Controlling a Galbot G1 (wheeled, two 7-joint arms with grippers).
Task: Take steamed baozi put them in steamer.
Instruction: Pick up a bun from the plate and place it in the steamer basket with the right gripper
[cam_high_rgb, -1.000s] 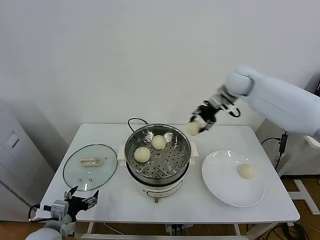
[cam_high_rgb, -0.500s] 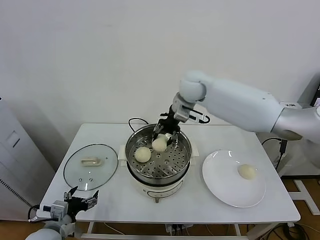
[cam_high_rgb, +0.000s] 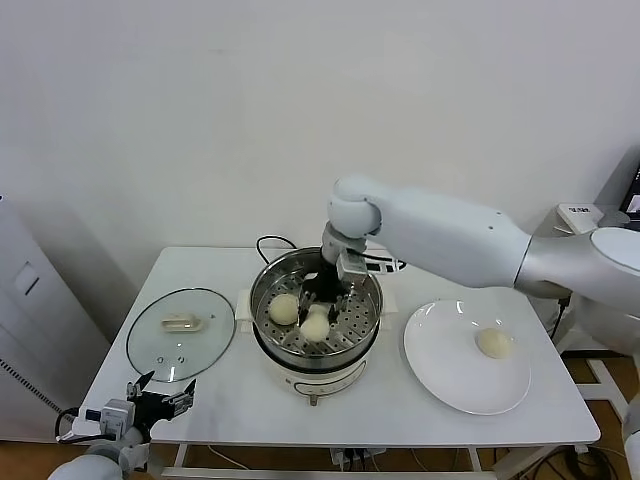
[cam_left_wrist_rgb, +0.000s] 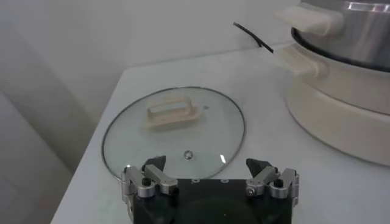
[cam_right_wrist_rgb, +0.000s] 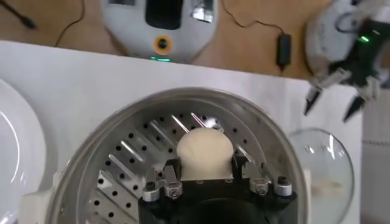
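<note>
The steamer (cam_high_rgb: 372, 312) stands mid-table on its white base. My right gripper (cam_high_rgb: 324, 296) reaches down into it, shut on a cream-white baozi (cam_high_rgb: 316, 327) held low over the front of the perforated tray. The right wrist view shows that baozi (cam_right_wrist_rgb: 204, 152) clamped in the right gripper (cam_right_wrist_rgb: 205, 165) above the tray (cam_right_wrist_rgb: 125, 167). Another baozi (cam_high_rgb: 284, 308) lies on the tray to the left. One more baozi (cam_high_rgb: 493, 343) lies on the white plate (cam_high_rgb: 440, 382). My left gripper (cam_high_rgb: 160, 400) is open and empty at the table's front left corner.
The glass lid (cam_high_rgb: 180, 335) with its white handle lies flat left of the steamer, just beyond the left gripper (cam_left_wrist_rgb: 207, 165) in the left wrist view (cam_left_wrist_rgb: 173, 131). The black cord (cam_high_rgb: 268, 243) loops behind the pot. My right arm spans above the plate's far side.
My right gripper carried the baozi leftward from above the table's back right, over the steamer rim, and down into the pot. The left arm has not moved.
</note>
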